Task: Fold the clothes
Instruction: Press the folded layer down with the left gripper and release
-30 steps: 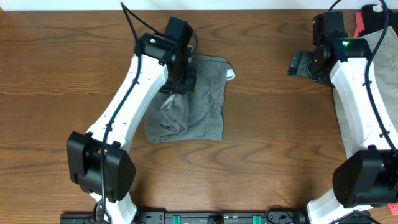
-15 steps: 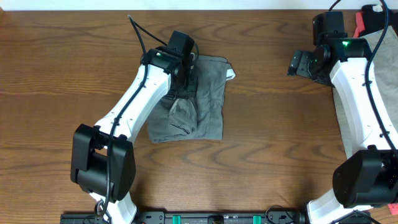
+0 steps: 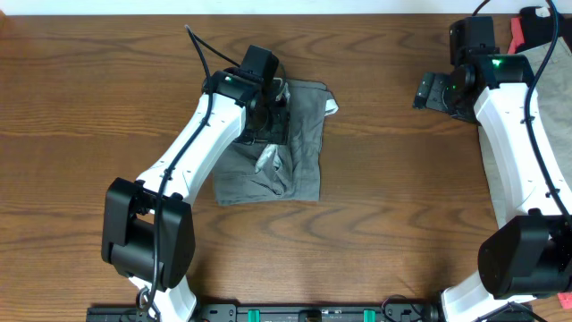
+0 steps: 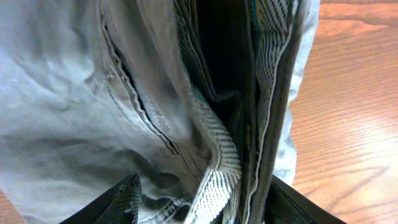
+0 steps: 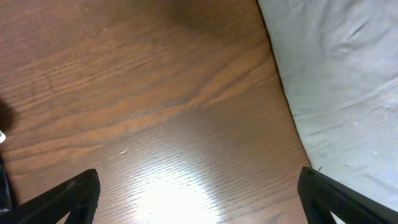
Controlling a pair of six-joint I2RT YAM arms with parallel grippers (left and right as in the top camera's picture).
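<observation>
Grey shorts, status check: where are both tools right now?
Left tool open, fingers straddling the grey shorts at the waistband. Right tool open over bare table, beside pale cloth. Nothing in the way.

Medium grey is shown by the shorts (image 3: 299,134), with a black-and-white striped lining (image 4: 214,155) exposed inside. Paler beige-grey is seen on the cloth (image 5: 348,81) at three o'clock. The table (image 3: 89,107) is patterned in brown wood grain.

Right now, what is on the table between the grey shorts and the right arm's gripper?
Nothing: the overhead view shows only bare wooden table between the grey shorts and the right gripper.
</observation>
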